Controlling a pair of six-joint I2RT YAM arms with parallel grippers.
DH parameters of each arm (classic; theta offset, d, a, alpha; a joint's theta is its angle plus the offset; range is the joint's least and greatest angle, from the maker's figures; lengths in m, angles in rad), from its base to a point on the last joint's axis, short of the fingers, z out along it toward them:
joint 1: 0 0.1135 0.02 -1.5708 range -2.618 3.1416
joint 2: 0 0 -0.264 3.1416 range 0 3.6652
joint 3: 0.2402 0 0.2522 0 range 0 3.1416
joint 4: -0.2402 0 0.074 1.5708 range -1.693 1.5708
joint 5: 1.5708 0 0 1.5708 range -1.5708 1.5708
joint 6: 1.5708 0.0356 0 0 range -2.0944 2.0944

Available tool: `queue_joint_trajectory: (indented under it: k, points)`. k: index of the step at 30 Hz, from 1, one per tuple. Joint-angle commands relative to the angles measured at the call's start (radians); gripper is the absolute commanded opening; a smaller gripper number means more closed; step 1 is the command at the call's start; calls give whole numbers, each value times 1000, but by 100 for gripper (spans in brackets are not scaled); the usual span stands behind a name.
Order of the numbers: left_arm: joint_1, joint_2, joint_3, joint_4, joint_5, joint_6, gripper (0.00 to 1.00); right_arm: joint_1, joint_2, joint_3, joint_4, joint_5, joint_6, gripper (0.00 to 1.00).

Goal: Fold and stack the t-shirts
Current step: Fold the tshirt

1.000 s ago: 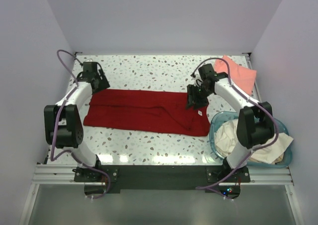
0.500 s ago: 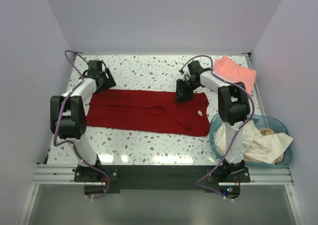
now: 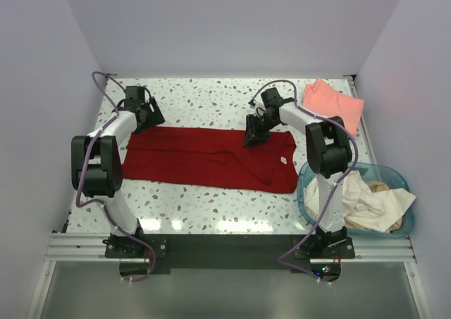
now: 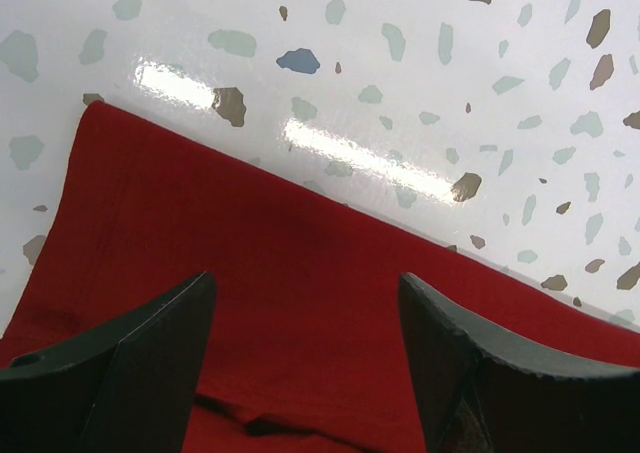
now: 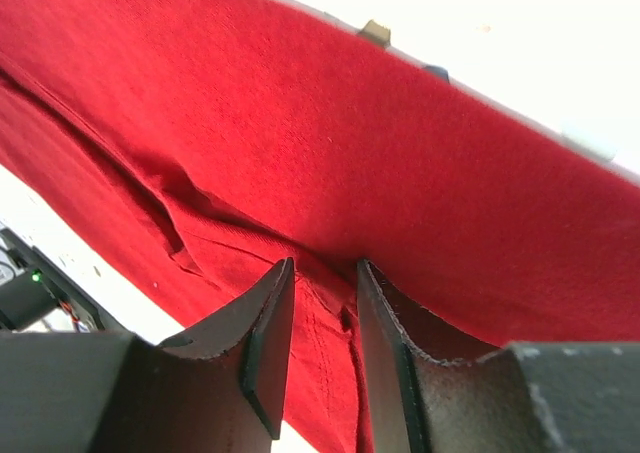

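Top external, red t-shirt (image 3: 204,157), unreadable white label (image 3: 283,160)

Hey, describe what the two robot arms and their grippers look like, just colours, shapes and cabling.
Both the left arm and right arm have white links joined by chunky black joint housings. A thin lilac cable loops along each. The left gripper and right gripper are black, with matte, wedge-shaped fingers.

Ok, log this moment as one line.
left gripper: open above dark red shirt edge | right gripper: jaws narrow at shirt fold, grip unclear
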Motion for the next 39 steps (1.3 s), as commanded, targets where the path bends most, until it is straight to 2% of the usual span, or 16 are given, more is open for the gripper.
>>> queue_joint_trajectory:
  k: [1,5,7,12,22,32,39]
  points:
    - [5,-23,17,8,4,24,78,4,-39,-16,-6,-14,-18,34]
    - [7,-18,12,8,9,30,78,9,-27,-11,-21,-9,-26,27]
    - [5,-17,11,8,9,34,79,13,-26,0,-30,-9,-29,15]
    - [7,-21,11,7,6,47,79,38,-41,15,-87,-17,-44,0]
    - [30,-32,-23,7,15,74,79,122,-105,21,-181,-46,-60,0]
    - [47,-44,-51,1,32,123,80,214,-102,62,-218,-29,-23,0]
    - [65,-47,-65,11,49,143,80,262,-65,111,-253,-17,-18,6]
